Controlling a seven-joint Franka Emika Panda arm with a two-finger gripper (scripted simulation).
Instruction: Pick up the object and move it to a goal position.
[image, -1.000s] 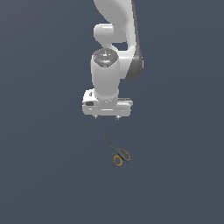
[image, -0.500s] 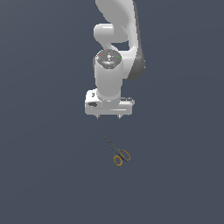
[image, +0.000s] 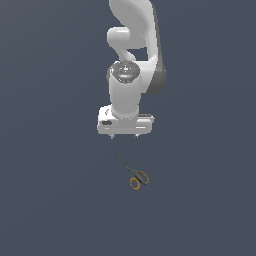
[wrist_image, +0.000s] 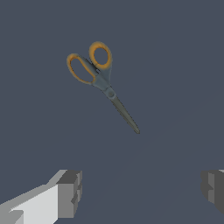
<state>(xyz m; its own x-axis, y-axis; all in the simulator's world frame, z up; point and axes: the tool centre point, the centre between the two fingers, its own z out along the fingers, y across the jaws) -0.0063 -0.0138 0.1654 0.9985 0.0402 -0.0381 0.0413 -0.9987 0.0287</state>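
The object, a small pair of scissors (image: 132, 173) with two orange-yellow loop handles and thin dark blades, lies flat on the dark grey floor. In the exterior view it rests below the white hand, blades pointing up toward it. My gripper (image: 124, 135) hangs above the surface, apart from the scissors, with only short finger stubs showing under the hand. The wrist view shows the scissors (wrist_image: 101, 78) closed, lying ahead of my gripper (wrist_image: 142, 190), whose two fingertips (wrist_image: 70, 192) stand wide apart with nothing between them.
The white arm (image: 135, 45) rises behind the hand. A plain dark grey surface (image: 55, 190) spreads all around.
The hand has shifted slightly toward the exterior view's right and down. The scissors have not moved.
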